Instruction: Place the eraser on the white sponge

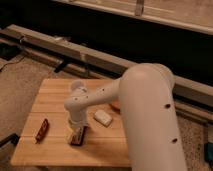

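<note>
The eraser (77, 136), a small dark block with reddish edges, lies on the wooden table (55, 100) near its front middle. My gripper (76, 131) hangs from the white arm straight down over the eraser, right at it. The white sponge (103, 118), a pale rounded pad, lies on the table just to the right of the gripper, a short gap from the eraser. My arm's large white upper link fills the right side of the view and hides the table's right part.
A slim dark red elongated object (41, 130) lies near the table's left front edge. An orange thing (116, 105) peeks out beside the arm behind the sponge. A metal rail (90, 52) runs behind the table. Carpet floor lies to the left.
</note>
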You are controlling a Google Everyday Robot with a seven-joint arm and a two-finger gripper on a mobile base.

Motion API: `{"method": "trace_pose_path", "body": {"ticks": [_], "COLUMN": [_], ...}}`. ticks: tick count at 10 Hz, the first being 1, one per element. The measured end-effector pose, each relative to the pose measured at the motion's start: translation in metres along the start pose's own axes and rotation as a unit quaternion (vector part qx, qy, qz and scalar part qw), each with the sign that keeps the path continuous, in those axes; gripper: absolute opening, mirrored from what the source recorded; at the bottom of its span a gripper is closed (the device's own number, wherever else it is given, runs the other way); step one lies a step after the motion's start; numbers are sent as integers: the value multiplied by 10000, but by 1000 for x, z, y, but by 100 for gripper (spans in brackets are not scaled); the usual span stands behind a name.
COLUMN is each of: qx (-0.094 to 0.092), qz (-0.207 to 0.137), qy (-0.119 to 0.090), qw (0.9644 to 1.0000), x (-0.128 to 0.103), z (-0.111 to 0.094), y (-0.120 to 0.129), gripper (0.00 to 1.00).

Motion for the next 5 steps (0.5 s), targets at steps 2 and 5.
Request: {"method": "trace_pose_path", "body": {"ticks": [2, 5], "qx": [28, 42], "qz": [-31, -92], "qy": [48, 70], "qw": [10000, 9999], "x": [0, -2], "z": [1, 1], "y": [1, 3], "gripper": [58, 30]}}
